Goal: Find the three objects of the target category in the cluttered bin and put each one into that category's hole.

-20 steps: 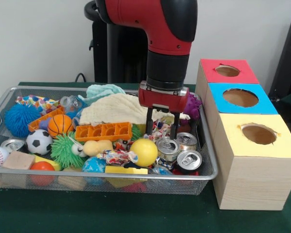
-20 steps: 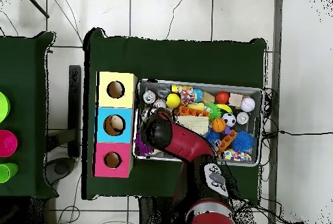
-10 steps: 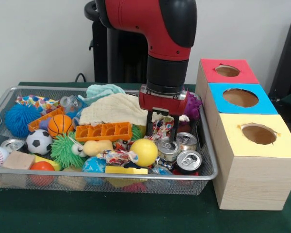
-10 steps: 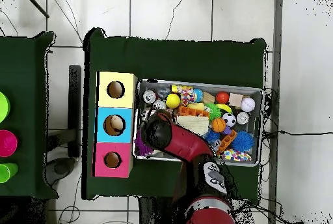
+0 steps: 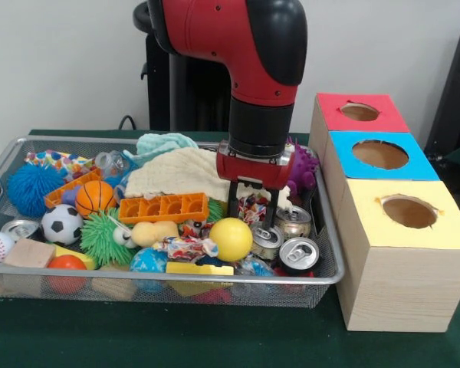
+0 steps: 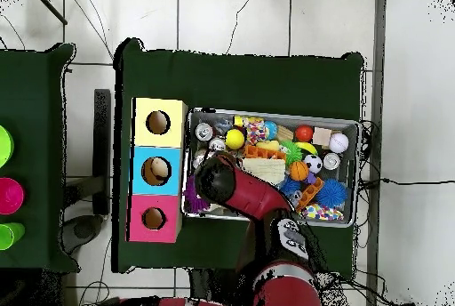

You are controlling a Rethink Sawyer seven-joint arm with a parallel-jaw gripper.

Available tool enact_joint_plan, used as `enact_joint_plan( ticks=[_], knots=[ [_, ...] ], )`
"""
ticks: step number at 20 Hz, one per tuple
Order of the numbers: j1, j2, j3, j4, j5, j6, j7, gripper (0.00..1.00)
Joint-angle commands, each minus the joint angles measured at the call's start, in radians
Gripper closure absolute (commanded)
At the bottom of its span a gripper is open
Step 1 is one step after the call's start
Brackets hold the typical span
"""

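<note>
Gripper [image 5: 254, 208] straddles a crinkly multicoloured wrapper [image 5: 253, 207] beside the cans [image 5: 299, 253] in the wire bin [image 5: 331, 253] — fingers set either side, whether pinched yet I cannot tell. Probably light, soft, crushable — best taken across its bunched middle.

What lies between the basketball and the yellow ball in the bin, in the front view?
In the front view, the orange grid tray lies between the basketball and the yellow ball, with a pale yellow soft toy just below it.

Cans [image 5: 291, 239] in bin [image 5: 0, 165], beside boxes [image 5: 391, 253]
</note>
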Motion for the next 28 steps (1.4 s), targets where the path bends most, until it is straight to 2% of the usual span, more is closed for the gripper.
enact_joint_plan(
  ticks=[1, 14, 19, 28],
  knots=[
    [-0.026, 0.055, 0.040, -0.074, -0.057, 0.132, 0.067, 0.00],
    [-0.042, 0.073, 0.064, -0.102, -0.108, 0.213, 0.045, 0.00],
    [-0.042, 0.079, 0.064, -0.136, -0.144, 0.286, 0.008, 0.00],
    [-0.061, 0.098, 0.096, -0.158, -0.204, 0.315, -0.007, 0.00]
  ],
)
